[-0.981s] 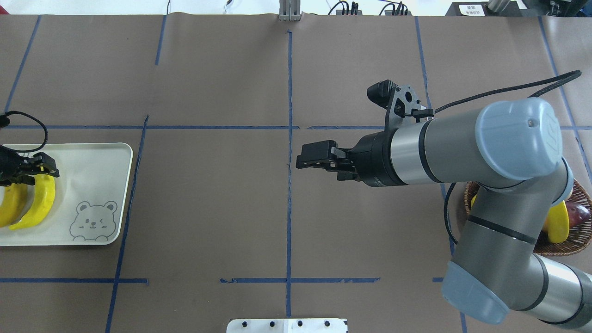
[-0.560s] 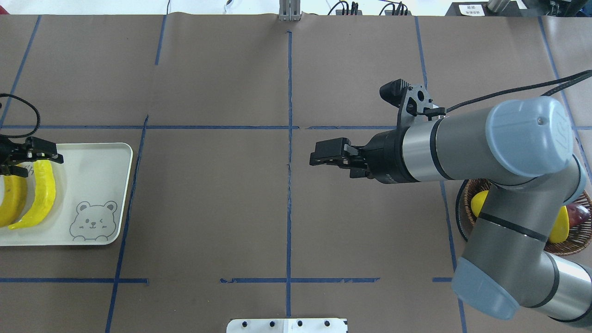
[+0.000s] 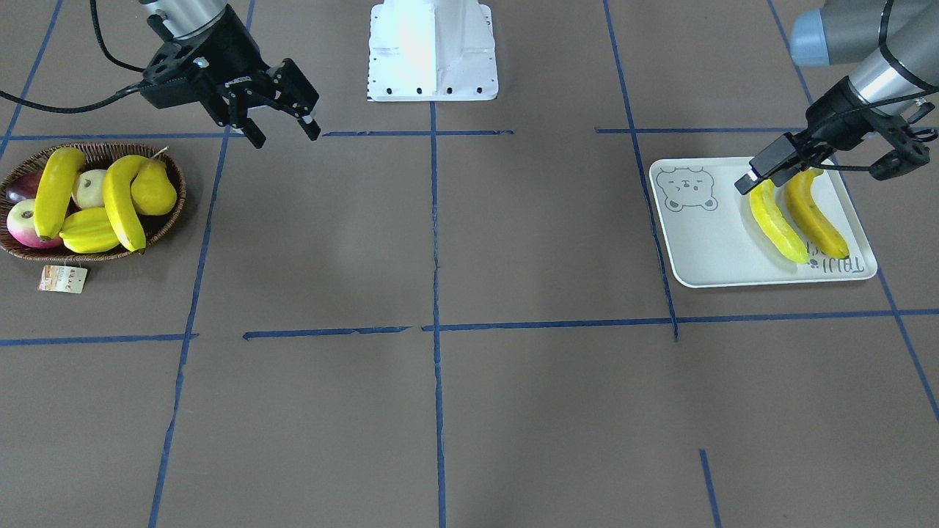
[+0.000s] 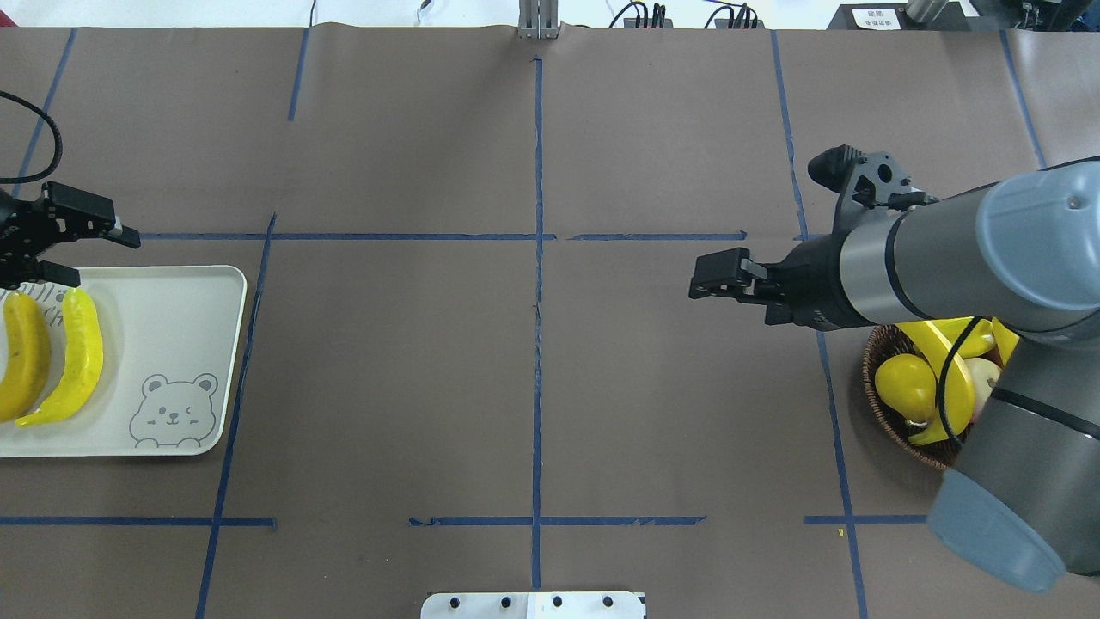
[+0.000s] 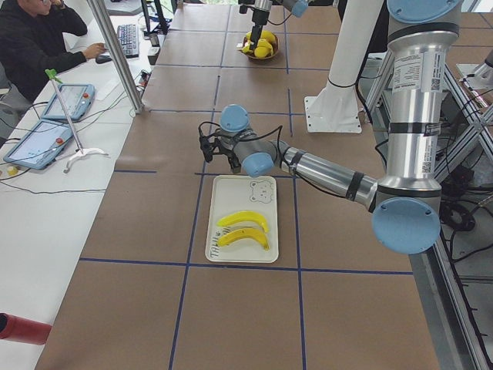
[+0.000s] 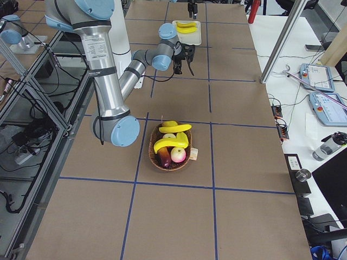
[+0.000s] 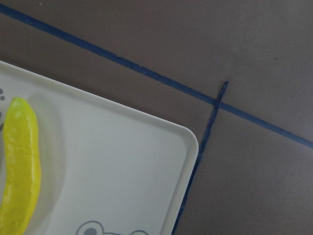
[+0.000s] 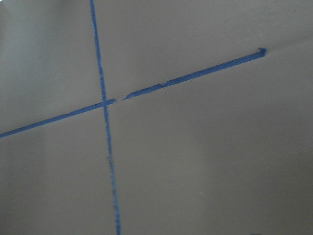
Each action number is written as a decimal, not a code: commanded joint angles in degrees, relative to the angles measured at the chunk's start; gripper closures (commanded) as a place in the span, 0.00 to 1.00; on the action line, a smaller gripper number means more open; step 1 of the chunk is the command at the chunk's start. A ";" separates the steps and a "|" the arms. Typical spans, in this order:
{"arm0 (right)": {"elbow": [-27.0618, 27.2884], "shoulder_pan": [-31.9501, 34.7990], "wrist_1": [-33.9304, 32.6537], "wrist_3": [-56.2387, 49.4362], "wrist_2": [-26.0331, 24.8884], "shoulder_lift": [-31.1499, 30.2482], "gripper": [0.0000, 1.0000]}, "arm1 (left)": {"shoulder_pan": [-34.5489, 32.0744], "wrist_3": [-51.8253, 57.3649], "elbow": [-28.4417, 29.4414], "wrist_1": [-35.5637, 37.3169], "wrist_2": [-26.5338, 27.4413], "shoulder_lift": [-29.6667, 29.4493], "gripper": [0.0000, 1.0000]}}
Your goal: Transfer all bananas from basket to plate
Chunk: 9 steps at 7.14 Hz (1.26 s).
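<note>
Two curved yellow bananas (image 3: 777, 220) are being carried on plate (image 3: 704, 249); two more in basket (image 3: 158, 231), half-hidden overhead, are being shown front-facing. Left and right jaws are being held spread.

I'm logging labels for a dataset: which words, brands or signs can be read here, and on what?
"TAIJI": grey lettering, upside down in the front-facing view, on the flat rectangular off-white plate; nothing more is legible beside the yellow bananas.
Small paper tag by the dark brown woven wicker basket: printed, too small to read.
White card at the table's far edge: too small to read.
</note>
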 commanded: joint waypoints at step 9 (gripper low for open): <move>-2.73 10.69 15.18 -36.28 0.44 -35.69 0.00 | 9.27 -14.48 -0.92 -0.02 6.24 -8.99 0.01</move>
